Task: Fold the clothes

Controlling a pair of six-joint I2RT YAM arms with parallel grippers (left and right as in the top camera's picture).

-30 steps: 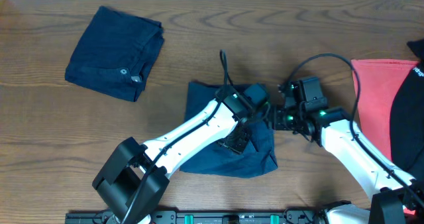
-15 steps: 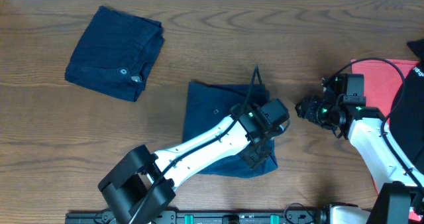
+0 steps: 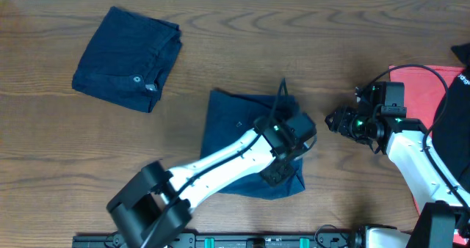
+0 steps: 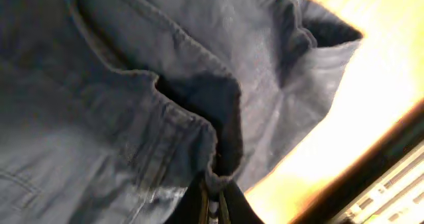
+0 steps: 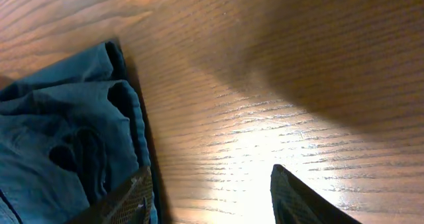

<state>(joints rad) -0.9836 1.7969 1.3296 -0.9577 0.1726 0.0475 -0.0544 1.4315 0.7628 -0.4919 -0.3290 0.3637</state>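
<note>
Closest to the robot, the left gripper (image 4: 212, 207) is pinched tight on a thick seam of the middle jeans (image 3: 228, 123). These jeans are dark blue denim, soft and wrinkly, lying in a bumpy square in the middle of the brown wooden table (image 3: 59, 152). The wood has wavy lines. To the right, the right gripper (image 5: 215, 197) hangs over bare wood just beside the jeans, its jaws apart and holding nothing. A flat red cloth (image 3: 415, 108) lies at the right edge. Far away on the left sit the folded jeans (image 3: 121, 57), a neat block with a small silver button (image 3: 150, 88). A second ago both grippers met over the middle jeans; now the right one is further right.
</note>
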